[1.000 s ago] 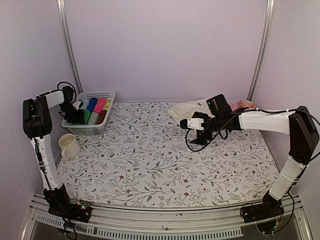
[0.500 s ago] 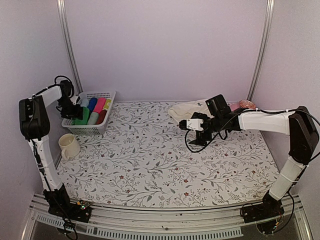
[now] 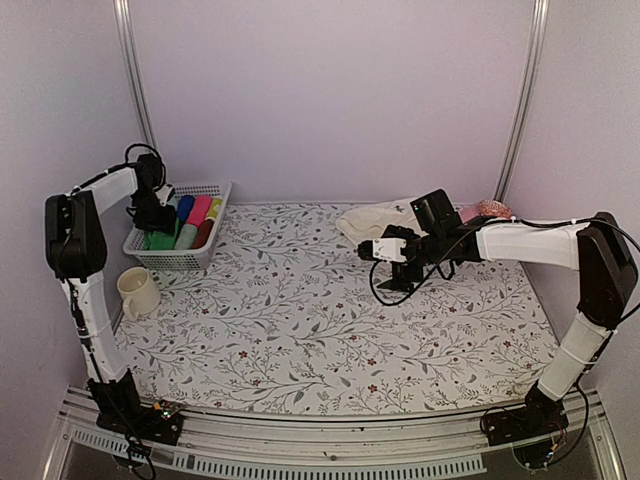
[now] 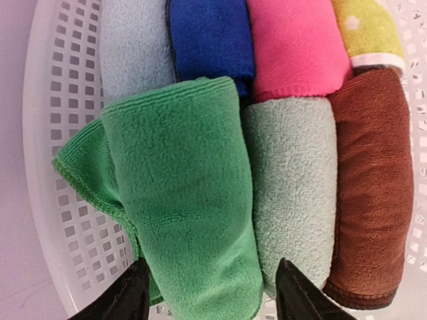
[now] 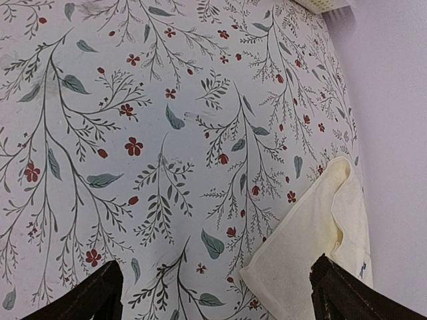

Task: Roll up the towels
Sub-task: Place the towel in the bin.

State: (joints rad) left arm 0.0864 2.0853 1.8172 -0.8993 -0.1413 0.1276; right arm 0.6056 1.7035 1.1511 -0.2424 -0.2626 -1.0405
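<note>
The green towel (image 4: pixel 180 200) lies rolled directly beneath the left gripper (image 4: pixel 213 300), its long axis running straight away from the fingertips, parallel to its neighbours. The jaws stand apart on either side of its near end without squeezing it. The wrist view shows a loose flap on the roll; from above it is only a green patch. The white basket (image 4: pixel 40 133) also holds pale blue, blue, pink, yellow, mint and brown rolls. The cream towel (image 5: pixel 313 247) lies unrolled just beyond the right gripper (image 5: pixel 220 300), which is wide open and empty.
</note>
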